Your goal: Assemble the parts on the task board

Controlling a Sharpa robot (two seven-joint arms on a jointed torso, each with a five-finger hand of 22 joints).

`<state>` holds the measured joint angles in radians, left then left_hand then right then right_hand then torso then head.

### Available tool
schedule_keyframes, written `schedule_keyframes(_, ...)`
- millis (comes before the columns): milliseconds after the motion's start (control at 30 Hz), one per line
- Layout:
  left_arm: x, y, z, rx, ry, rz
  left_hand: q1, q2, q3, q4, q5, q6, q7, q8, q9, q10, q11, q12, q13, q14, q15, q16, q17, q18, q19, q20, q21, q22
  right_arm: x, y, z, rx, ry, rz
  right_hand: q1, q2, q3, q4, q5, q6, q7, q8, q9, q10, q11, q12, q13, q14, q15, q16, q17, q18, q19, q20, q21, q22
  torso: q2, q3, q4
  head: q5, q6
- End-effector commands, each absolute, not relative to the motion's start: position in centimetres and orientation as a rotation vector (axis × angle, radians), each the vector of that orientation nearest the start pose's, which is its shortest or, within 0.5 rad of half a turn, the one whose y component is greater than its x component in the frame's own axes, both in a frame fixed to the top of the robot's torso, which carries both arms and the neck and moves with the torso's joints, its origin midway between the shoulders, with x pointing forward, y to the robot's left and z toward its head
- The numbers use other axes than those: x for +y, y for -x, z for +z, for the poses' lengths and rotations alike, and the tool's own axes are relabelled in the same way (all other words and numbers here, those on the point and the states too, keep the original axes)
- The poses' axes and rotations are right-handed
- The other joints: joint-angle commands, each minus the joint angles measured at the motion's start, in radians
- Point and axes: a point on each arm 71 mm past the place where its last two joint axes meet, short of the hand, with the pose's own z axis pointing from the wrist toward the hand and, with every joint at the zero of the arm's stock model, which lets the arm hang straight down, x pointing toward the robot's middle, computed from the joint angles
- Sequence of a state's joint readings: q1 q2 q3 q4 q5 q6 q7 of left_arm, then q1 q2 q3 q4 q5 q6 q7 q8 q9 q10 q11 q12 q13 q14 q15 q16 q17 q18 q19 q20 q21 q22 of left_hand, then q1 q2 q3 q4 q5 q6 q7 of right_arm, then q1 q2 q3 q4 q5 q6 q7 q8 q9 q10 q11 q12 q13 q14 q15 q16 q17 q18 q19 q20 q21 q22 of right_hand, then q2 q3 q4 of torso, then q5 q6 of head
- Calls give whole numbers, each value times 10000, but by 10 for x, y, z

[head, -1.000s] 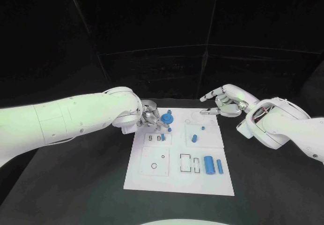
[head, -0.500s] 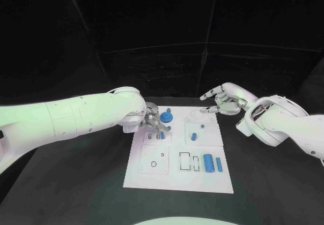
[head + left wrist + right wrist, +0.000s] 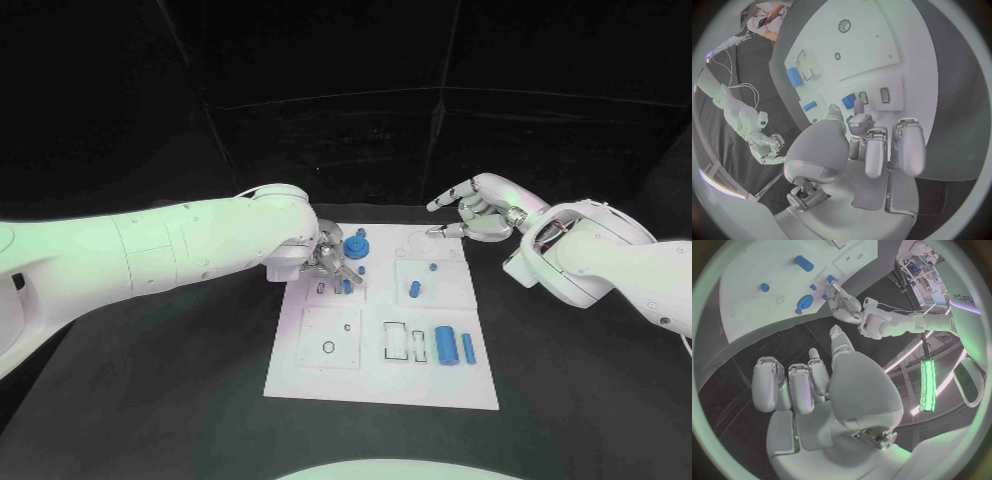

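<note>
— What do we see first, going by size?

— The black counter (image 3: 173, 400), and on it the white task board (image 3: 378, 385), which lies between our two hands. The left hand (image 3: 329, 262) is over the board's far left part; the right hand (image 3: 476, 212) hovers above the counter just off the board's far right corner.

— And the parts on the board?

— Nearest us, well away from both hands, we see a large blue cylinder (image 3: 446, 346) with a thin blue bar (image 3: 467, 348) just beside it. Between the hands lies a short blue peg (image 3: 414, 291). A round blue gear (image 3: 356, 245) sits right beside the left hand's fingertips, on the side away from us.

— How do the hands stand?

— In the left wrist view the left hand's (image 3: 861, 150) fingers are curled in, with thumb and a fingertip down at a small blue block (image 3: 848, 101) by the board's slots — whether it pinches the block or only touches it, we cannot tell. The right hand (image 3: 811, 390) holds nothing; its fingers are curled in, with the index finger and thumb reaching out.
</note>
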<state>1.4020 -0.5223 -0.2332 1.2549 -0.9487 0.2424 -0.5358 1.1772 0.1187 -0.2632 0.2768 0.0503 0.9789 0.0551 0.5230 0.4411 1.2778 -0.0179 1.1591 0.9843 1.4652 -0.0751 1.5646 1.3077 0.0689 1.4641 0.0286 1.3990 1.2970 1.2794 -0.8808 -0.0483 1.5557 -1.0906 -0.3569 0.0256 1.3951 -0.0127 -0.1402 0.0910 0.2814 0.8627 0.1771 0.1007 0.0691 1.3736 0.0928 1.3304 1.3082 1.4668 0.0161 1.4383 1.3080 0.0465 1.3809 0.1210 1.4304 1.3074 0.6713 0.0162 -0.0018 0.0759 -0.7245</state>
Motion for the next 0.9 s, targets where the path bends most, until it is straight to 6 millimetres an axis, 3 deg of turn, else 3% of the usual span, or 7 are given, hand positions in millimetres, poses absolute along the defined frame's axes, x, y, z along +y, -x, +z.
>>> schedule_keyframes(33,137,-525,-208,24404,-61,-3009,87,45,34,-72,-12,-109,-5,79,45,46,1,53,15,1055,-62,62,2631,-155,262,-31,42,10,-207,-491,-143,16228,-1029,9017,-13,89,-76,-2,58,62,-10,68,-15,2,-52,-52,34,524,-51,-63,257,175,-74,8,-50,5,0,3,-5,2,-14)
schedule_keyframes(167,135,-525,-210,24532,-175,-2954,205,86,109,-149,-10,-147,-6,123,110,42,0,54,16,1055,-62,62,2631,-152,248,-32,38,5,-207,-492,-143,16255,-1027,8997,6,105,-101,3,123,59,-13,72,-16,4,-53,-49,35,524,-53,-69,250,174,-70,6,-51,6,-3,-2,-8,-10,-79)
schedule_keyframes(600,131,-525,-212,24555,-213,-2956,345,174,241,-248,-9,-180,-14,192,203,61,-6,75,38,1055,-66,62,2631,-153,239,-34,53,30,-206,-492,-144,16304,-1030,8960,19,121,-118,8,176,56,-12,73,-17,7,-55,-46,37,523,-54,-76,243,176,-76,5,-58,-3,1,10,-2,-34,-107)
schedule_keyframes(767,130,-525,-212,24520,-189,-2998,695,325,561,-521,-6,-248,-22,271,327,75,-19,83,50,1055,-77,62,2631,-150,223,-43,60,44,-206,-492,-144,16348,-1040,8971,19,121,-118,8,176,56,-12,73,-17,7,-55,-46,37,523,-54,-76,243,176,-76,5,-58,-3,-4,9,-1,-39,-125)
schedule_keyframes(900,129,-525,-212,24559,-74,-3113,1353,597,1133,-1002,5,-348,-80,290,403,59,-71,52,31,1055,-119,62,2631,-139,198,-70,39,18,-205,-493,-144,16402,-1044,8960,24,130,-124,11,196,57,-13,76,-16,8,-56,-44,37,523,-55,-79,240,177,-79,4,-62,-8,0,8,0,-39,-140)
